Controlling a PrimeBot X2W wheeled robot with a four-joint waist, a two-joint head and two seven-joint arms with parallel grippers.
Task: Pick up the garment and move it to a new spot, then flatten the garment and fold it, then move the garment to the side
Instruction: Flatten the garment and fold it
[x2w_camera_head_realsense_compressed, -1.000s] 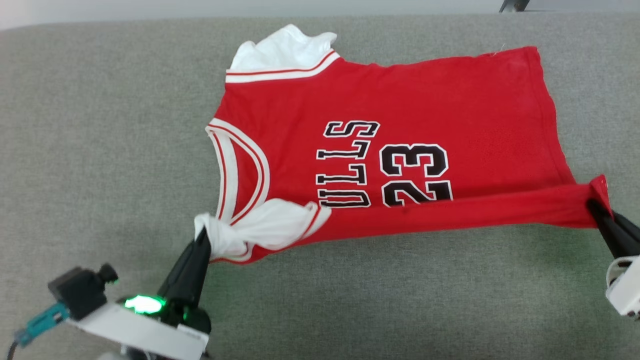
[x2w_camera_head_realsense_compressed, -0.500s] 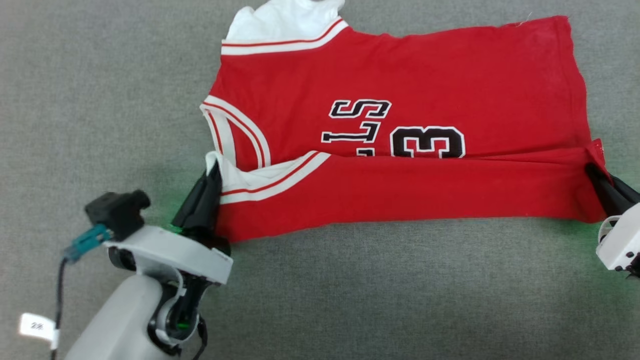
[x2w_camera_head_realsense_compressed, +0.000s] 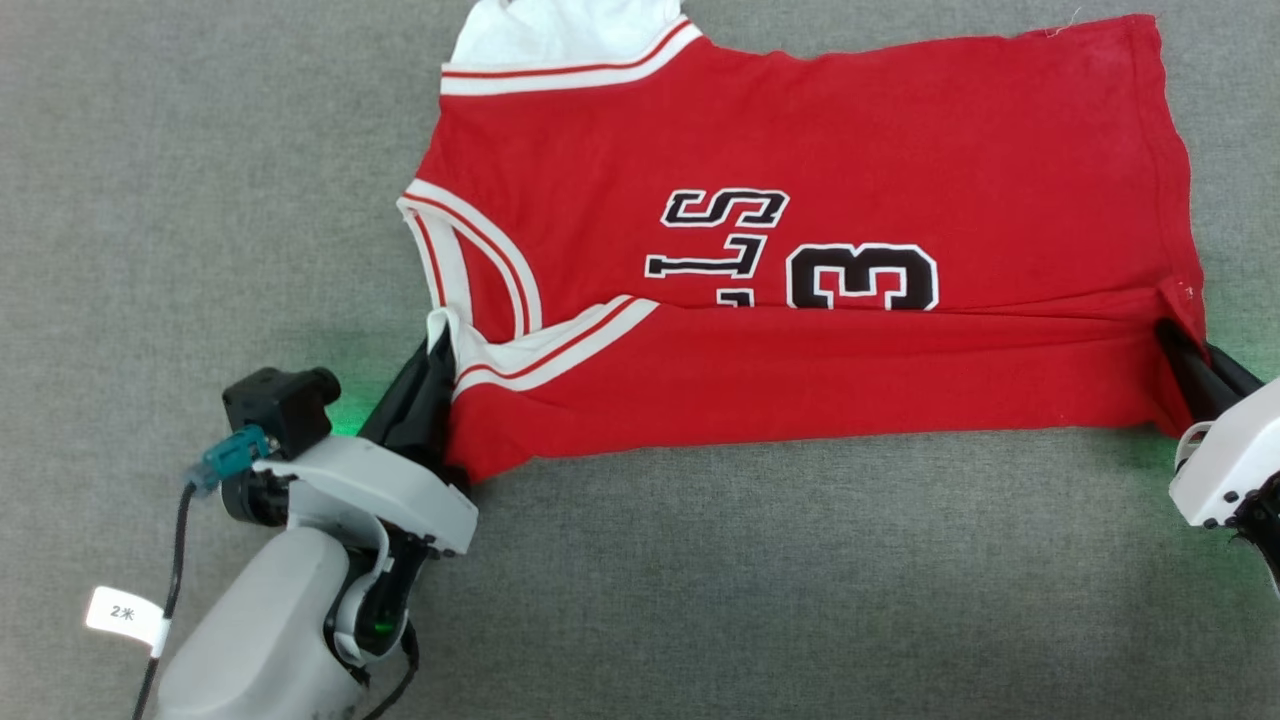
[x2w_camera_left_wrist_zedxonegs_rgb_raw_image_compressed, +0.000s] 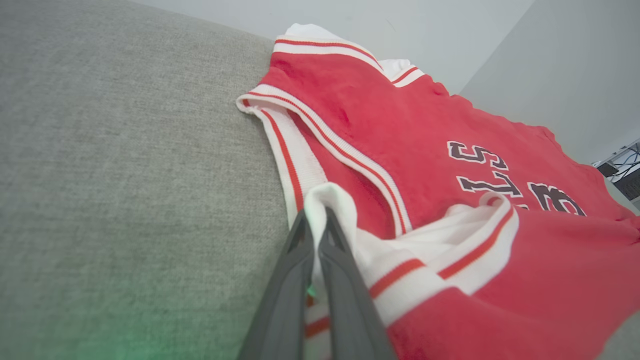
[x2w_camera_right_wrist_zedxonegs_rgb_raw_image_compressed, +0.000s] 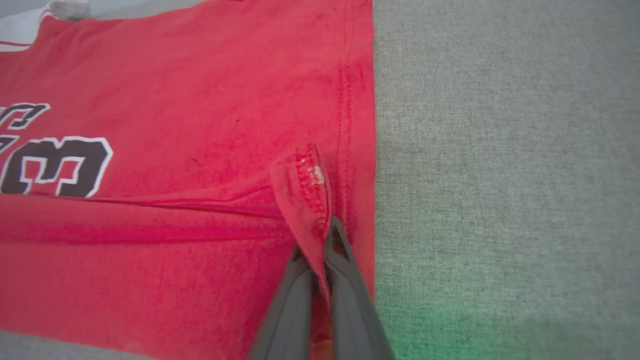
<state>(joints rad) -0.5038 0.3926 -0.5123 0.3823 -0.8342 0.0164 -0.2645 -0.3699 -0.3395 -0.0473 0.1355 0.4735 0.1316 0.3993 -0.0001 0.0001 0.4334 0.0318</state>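
On wide grey woven fabric surface: red jersey-style garment with white sleeves, striped V-neck trim and black white-outlined lettering. Spread chest-up over the middle and far part of the surface. Long axis left to right across the head view, collar end toward the robot's left, hem end toward its right. Near long edge doubled over onto the chest, hiding lower half of lettering and numbers. Fold line parallel to that axis.

Pinched at both ends of the doubled edge:
- Collar end: left gripper, two long dark fingers clamped tight on bunched white sleeve.
- Hem end: right gripper, clamped tight on small turned-up red hem corner.

Judged: fold step under way, not finished. Coming move likely both grippers opening to let go, leaving the doubled edge where it lies. Each arm nearest its own end, so no crossing needed.
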